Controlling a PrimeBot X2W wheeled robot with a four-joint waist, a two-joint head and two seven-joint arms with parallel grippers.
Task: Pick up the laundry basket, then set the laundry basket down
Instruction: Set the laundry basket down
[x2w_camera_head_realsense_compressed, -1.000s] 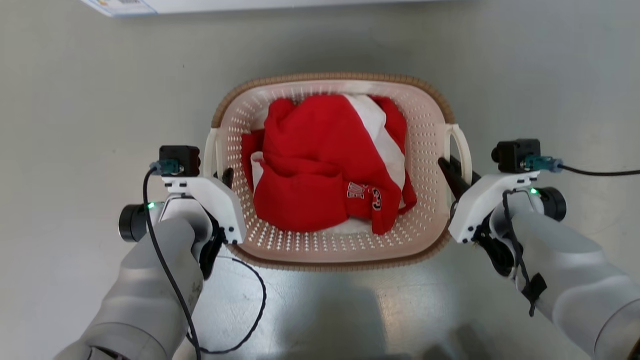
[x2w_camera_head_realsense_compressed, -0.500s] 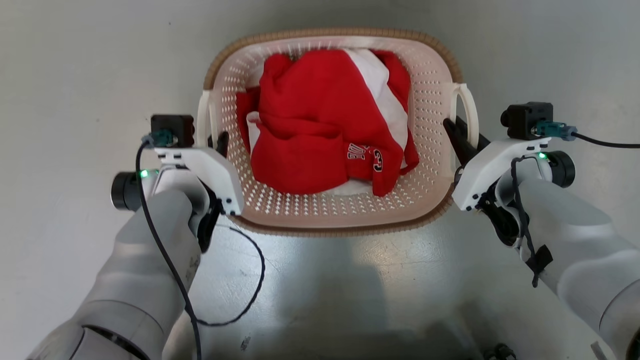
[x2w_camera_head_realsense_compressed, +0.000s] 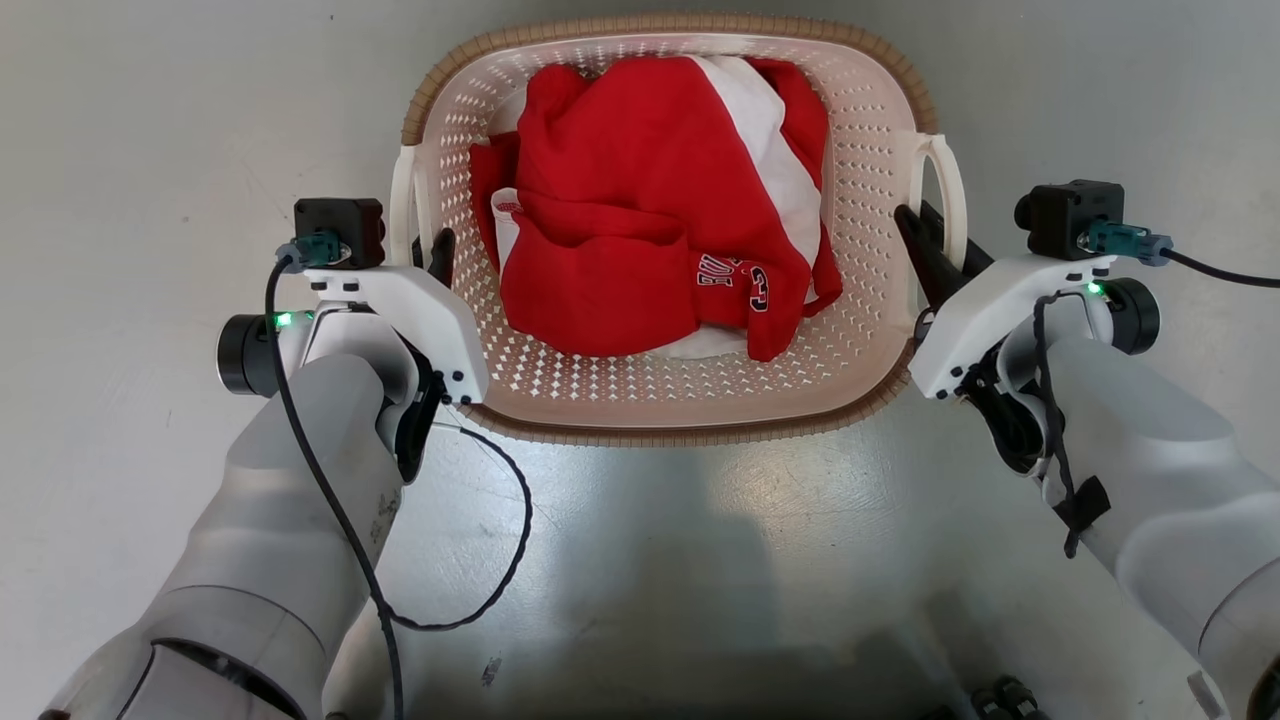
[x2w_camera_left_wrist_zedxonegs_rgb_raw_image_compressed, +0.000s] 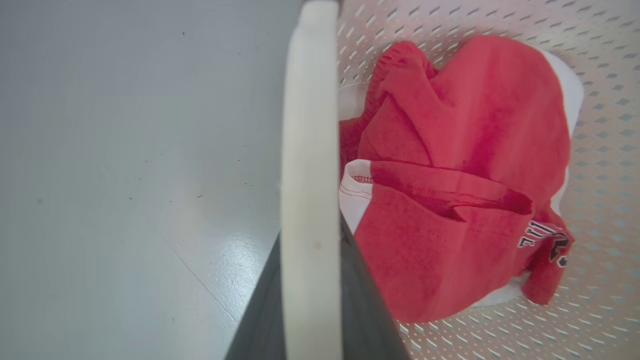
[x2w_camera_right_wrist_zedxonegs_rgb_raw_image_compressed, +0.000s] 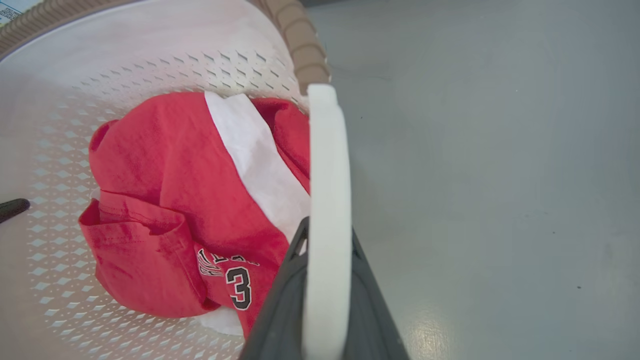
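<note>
Head cam's up high, looking almost straight down at the laundry basket (x2w_camera_head_realsense_compressed: 680, 395) and the grey floor (x2w_camera_head_realsense_compressed: 120, 120) around it, mid distance. Each wrist cam is crammed right up against a white loop: left one hugging the left handle (x2w_camera_left_wrist_zedxonegs_rgb_raw_image_compressed: 310, 150), right one the right handle (x2w_camera_right_wrist_zedxonegs_rgb_raw_image_compressed: 327, 200), both peeking sideways into the basket from opposite sides. All three catch the same red shirt (x2w_camera_head_realsense_compressed: 620, 230).

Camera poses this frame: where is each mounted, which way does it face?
Head view: on the head, looking down into the laundry basket; both forearms, left claw and right claw show.
Left wrist view: left wrist, looking along its fingers clamping the left handle.
Right wrist view: right wrist, along its fingers clamping the right handle.
Shared: all three see the red jersey.
</note>
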